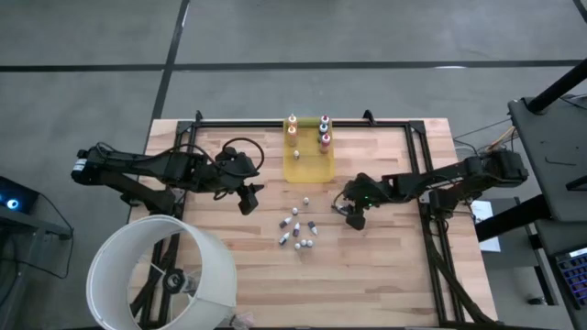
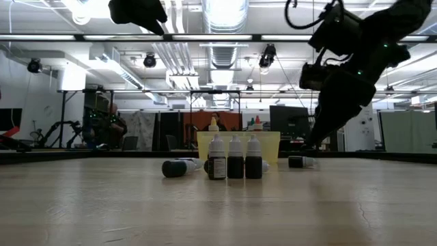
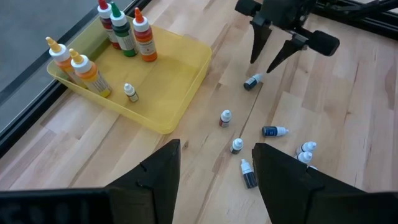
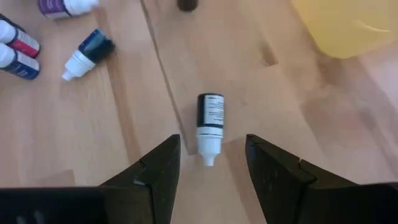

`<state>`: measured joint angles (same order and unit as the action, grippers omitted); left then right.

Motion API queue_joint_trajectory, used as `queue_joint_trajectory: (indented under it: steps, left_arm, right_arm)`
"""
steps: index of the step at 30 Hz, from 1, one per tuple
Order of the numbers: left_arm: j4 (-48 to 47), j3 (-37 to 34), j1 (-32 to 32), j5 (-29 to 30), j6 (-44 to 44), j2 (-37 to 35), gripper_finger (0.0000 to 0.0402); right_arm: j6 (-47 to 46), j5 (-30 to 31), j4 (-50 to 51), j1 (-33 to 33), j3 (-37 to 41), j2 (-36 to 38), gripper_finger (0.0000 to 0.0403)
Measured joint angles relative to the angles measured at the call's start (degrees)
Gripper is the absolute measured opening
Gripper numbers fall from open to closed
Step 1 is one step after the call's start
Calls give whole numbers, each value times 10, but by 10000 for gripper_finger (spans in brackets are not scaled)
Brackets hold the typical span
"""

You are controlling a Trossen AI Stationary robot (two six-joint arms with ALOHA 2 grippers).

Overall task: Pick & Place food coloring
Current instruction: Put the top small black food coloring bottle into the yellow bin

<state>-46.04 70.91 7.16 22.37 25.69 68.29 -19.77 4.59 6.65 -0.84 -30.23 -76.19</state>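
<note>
Right gripper (image 4: 208, 168) over a fallen bottle (image 4: 209, 127)

My fingers are spread, gripping nothing; the bottle lies on the bench at the tray's (image 1: 307, 168) 5 o'clock.

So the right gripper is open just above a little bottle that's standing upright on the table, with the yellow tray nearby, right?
Not quite: the bottle is lying on its side, not standing, as the right wrist view shows. The rest holds: the right gripper is open just above it, and the yellow tray is nearby.
</note>
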Motion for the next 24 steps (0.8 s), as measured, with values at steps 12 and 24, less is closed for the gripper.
queue_joint_trajectory:
  steps: [12,24]
  left_arm:
    - [0,0,0,0,1,0,172]
    - [0,0,0,0,1,0,172]
  right_arm:
    - [-23,17,-170,1,119,38,171]
    - [37,16,-225,7,166,37,171]
